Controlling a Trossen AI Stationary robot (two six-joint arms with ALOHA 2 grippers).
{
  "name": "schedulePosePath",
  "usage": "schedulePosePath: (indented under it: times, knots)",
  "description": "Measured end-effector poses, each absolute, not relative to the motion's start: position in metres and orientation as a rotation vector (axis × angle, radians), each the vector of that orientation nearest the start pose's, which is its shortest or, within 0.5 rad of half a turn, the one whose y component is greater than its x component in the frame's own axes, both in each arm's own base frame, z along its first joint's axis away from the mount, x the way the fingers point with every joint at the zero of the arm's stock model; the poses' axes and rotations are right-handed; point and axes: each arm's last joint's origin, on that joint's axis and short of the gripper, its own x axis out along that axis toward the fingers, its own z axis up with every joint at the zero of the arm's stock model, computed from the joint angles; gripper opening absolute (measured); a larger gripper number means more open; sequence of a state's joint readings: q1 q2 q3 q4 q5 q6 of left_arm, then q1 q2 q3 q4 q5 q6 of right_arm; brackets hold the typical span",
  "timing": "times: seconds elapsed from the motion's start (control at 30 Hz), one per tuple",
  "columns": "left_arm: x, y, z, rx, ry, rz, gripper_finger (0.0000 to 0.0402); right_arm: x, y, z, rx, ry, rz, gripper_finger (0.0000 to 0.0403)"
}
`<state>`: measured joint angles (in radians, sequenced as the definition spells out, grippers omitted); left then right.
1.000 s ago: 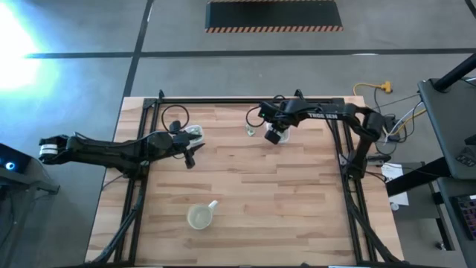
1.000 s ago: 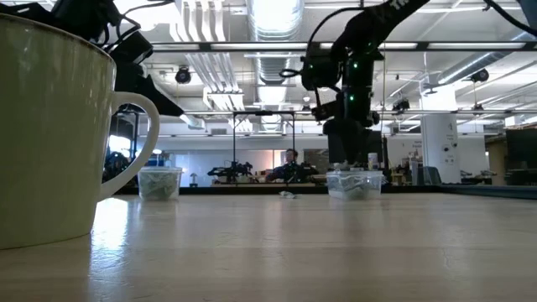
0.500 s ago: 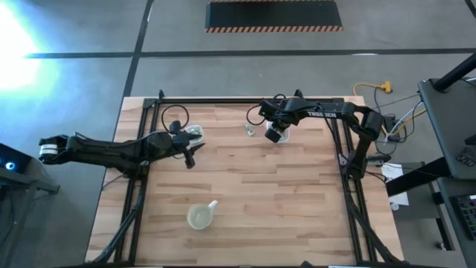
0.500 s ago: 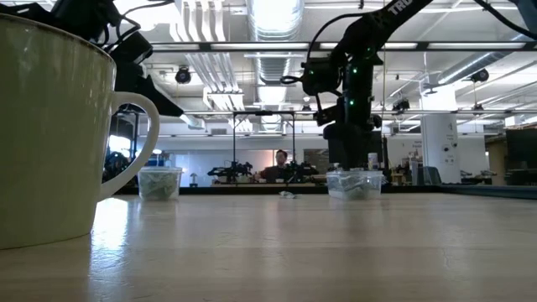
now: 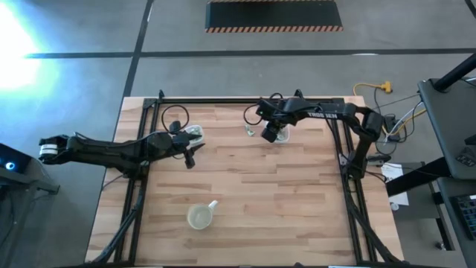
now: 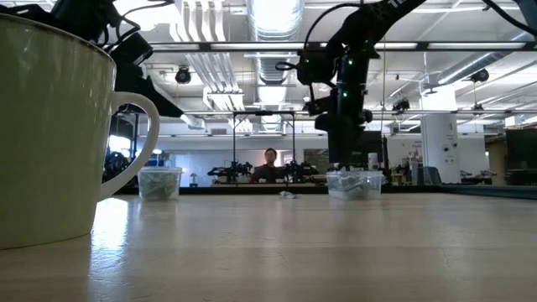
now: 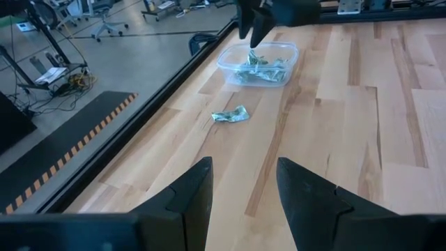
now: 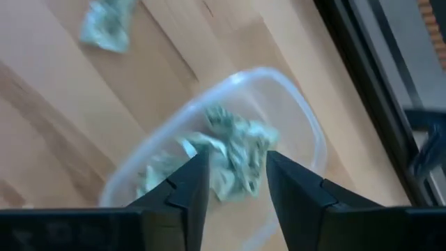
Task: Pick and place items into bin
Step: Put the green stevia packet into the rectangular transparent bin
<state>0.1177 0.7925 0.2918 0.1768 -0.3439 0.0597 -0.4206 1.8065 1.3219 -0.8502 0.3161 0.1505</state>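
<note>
My right gripper [image 8: 237, 183] hangs open over a clear bin [image 8: 293, 122] at the far middle of the table, fingers pointing down. The bin holds a heap of pale green and silvery items [image 8: 233, 157], which show through the gap between the fingers. One loose item [image 5: 250, 131] lies flat on the wood just left of that bin [image 5: 281, 135]. My left gripper [image 7: 244, 195] stands open above bare wood at the left. A second clear bin [image 5: 195, 132] with items sits just beyond it.
A yellowish cup with a handle [image 5: 201, 217] stands near the front middle and fills the left of the low view [image 6: 50, 126]. Black frame rails [image 5: 141, 171] run along the table's left, right and far edges. Bare wood spreads between the arms.
My right gripper has shifted a little toward the table's left edge above the bin. The loose item, both bins and the cup have not moved.
</note>
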Motion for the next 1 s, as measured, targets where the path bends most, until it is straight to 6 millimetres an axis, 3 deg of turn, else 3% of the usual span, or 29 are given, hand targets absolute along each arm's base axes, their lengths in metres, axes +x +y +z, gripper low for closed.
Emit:
schedulePosePath:
  times: [0.13, 0.33, 0.5, 0.73, 1.0]
  knots:
    - [0.166, 0.029, 0.196, 0.095, 0.337, 0.448, 0.0143, 0.327, -0.146, 0.21, 0.166, 1.229, -0.647, 0.0127]
    - [0.166, 0.029, 0.196, 0.094, 0.332, 0.448, 0.0143, 0.348, -0.14, 0.21, 0.176, 1.067, -0.39, 0.0117]
    - [0.166, 0.03, 0.197, 0.093, 0.318, 0.449, 0.0143, 0.359, -0.141, 0.203, 0.152, 1.015, -0.368, 0.0108]
    - [0.166, 0.03, 0.197, 0.093, 0.319, 0.449, 0.0143, 0.366, -0.145, 0.176, 0.156, 1.07, -0.364, 0.0105]
    - [0.166, 0.029, 0.197, 0.093, 0.319, 0.449, 0.0143, 0.373, -0.148, 0.141, 0.159, 1.152, -0.351, 0.0154]
